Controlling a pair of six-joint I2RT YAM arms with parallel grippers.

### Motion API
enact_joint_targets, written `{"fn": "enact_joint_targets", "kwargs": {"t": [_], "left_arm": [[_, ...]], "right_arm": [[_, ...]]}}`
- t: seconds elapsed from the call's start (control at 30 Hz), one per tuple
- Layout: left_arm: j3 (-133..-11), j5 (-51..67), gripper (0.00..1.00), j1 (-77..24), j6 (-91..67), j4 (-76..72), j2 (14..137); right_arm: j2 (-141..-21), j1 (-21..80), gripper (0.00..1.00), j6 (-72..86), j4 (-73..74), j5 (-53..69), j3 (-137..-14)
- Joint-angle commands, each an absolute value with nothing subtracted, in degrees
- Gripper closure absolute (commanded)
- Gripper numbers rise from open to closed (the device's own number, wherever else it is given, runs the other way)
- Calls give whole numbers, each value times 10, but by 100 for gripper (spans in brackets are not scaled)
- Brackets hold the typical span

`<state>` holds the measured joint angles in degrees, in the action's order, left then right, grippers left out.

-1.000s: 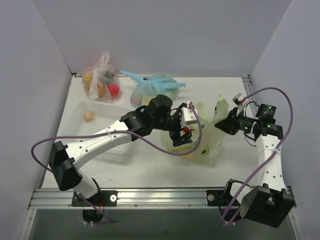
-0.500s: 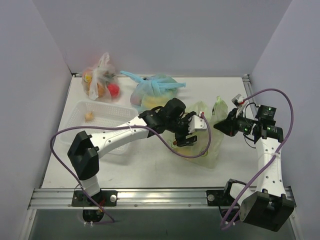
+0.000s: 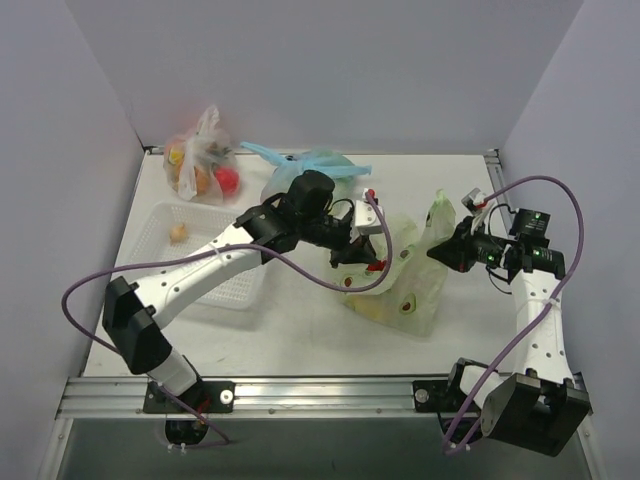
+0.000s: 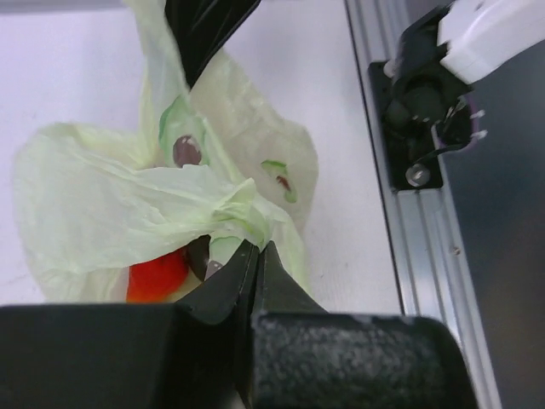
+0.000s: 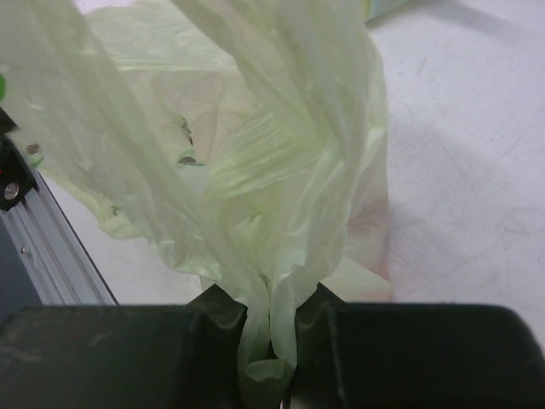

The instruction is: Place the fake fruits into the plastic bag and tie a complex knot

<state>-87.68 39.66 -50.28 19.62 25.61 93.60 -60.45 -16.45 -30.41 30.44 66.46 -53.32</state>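
The pale green plastic bag (image 3: 405, 285) lies at mid-table, pulled between both arms. My left gripper (image 3: 372, 265) is at the bag's left rim. In the left wrist view it (image 4: 258, 249) is shut, with bunched film of the bag (image 4: 111, 196) pinched at its tips. A red-orange fruit (image 4: 157, 274) shows inside the bag, just beyond the jaws. My right gripper (image 3: 435, 251) holds the bag's right handle up off the table. In the right wrist view it (image 5: 271, 298) is shut on a twisted strand of the bag (image 5: 255, 153).
A white basket (image 3: 215, 285) at the left holds one small orange fruit (image 3: 179, 233). A clear bag of orange and red fruit (image 3: 200, 165) and a light blue knotted bag (image 3: 312, 170) sit at the back. The aluminium rail (image 3: 300, 390) runs along the near edge.
My left gripper was open over the bag and has shut on its left rim, drawing back to the left. The right gripper still holds its handle in about the same place.
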Motion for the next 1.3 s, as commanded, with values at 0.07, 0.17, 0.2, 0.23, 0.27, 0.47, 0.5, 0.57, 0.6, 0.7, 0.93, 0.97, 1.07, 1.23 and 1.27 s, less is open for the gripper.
{"fn": "enact_joint_targets", "kwargs": {"t": [0.07,0.17,0.2,0.23,0.27,0.47,0.5,0.57,0.6,0.7,0.93,0.97,1.07,1.23,1.27], "left_arm": [[-889,431,100,-478,107,203,857],[-872,390,100,-397,-31,10,820],[-862,371,100,-376,-85,-28,812],[-862,353,100,-334,-103,-49,807],[-860,328,100,-317,-120,-72,799],[-779,318,100,-230,-213,-99,766],[-765,307,100,-229,-216,-99,758],[-724,291,100,-228,-221,-101,732],[-711,285,100,-228,-226,-100,723],[-687,280,100,-228,-233,-91,702],[-743,322,35,-228,-107,-1,701],[-760,329,17,-229,-79,65,705],[-816,318,3,-228,23,143,714],[-869,371,3,-241,196,185,722],[-891,367,3,-272,226,214,728]], "right_arm": [[-616,-169,100,-329,309,660,-545],[-627,-189,100,-343,311,657,-541],[-632,-207,100,-345,315,661,-541],[-636,-215,100,-348,316,670,-542],[-646,-221,100,-349,317,674,-545],[-681,-247,100,-324,321,693,-562],[-684,-250,100,-319,320,694,-562],[-692,-253,100,-310,319,696,-566],[-693,-254,100,-309,319,697,-566],[-696,-251,100,-292,320,714,-573],[-689,-215,100,-272,322,731,-586],[-682,-209,100,-272,323,731,-585],[-668,-189,100,-275,322,727,-581],[-657,-171,100,-280,323,720,-575],[-651,-171,100,-282,323,718,-574]]}}
